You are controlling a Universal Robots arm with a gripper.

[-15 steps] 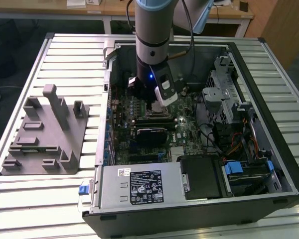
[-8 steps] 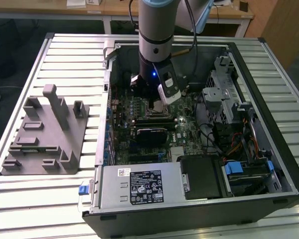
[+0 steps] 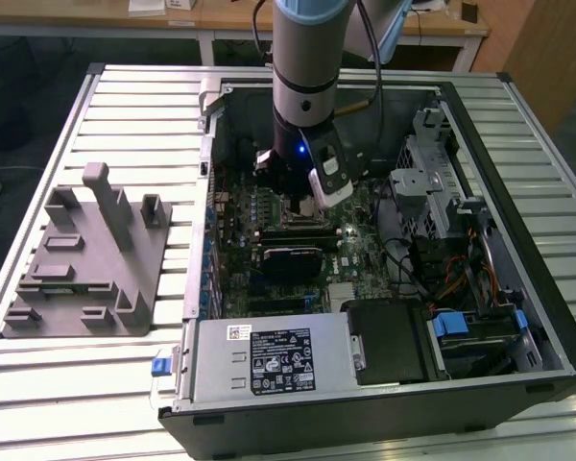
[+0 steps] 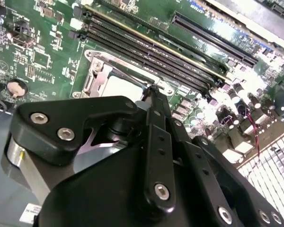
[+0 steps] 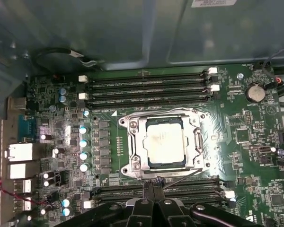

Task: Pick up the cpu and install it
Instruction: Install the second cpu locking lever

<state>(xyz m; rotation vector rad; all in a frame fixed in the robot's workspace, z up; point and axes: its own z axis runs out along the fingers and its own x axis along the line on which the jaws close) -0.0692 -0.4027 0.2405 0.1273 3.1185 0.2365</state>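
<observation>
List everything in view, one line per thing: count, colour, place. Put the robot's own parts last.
cpu: one, pale silvery-beige, lying in the socket frame on the motherboard, seen in both wrist views.
socket frame: one, silver metal, around the cpu.
motherboard: one, green, on the floor of the computer case.
memory slots: several, black, in rows on both sides of the socket.
computer case: one, black and grey, open, on the slatted table.
power supply: one, grey with a label, at the case's near edge.
fixture block: one, grey, on the table at the exterior view's left.
slatted table: one, pale grey.
robot arm: one, silver and blue, reaching into the case.
claw: one, black, beside the socket.
</observation>
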